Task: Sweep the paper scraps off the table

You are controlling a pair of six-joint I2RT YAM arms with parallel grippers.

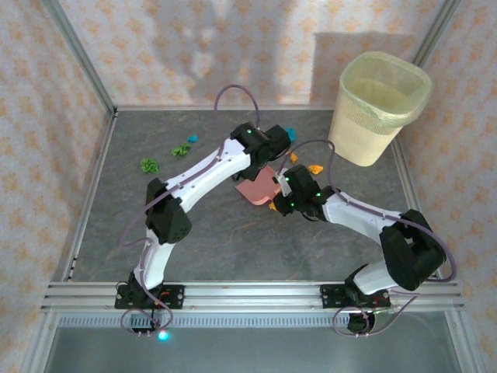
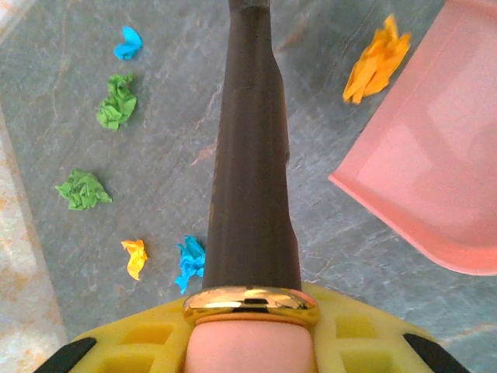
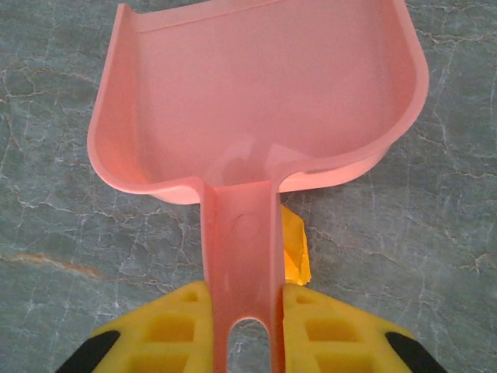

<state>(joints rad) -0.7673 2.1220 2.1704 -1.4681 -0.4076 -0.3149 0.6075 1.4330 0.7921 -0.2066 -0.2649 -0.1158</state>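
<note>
The right jaws are clamped on the handle of the pink dustpan (image 3: 256,101); the left jaws grip a pink brush handle (image 2: 252,179) beside the dustpan. Paper scraps (image 2: 116,101) lie scattered on the worktop (image 3: 62,256) around the dustpan; one orange scrap (image 3: 293,249) sits beneath its handle.

In the right wrist view, at five o'clock, an orange scrap (image 3: 294,250) is half hidden by the handle of the dustpan (image 3: 256,93). In the left wrist view the dustpan is cropped at three o'clock, and what seems a brush (image 2: 252,155) at twelve.
</note>
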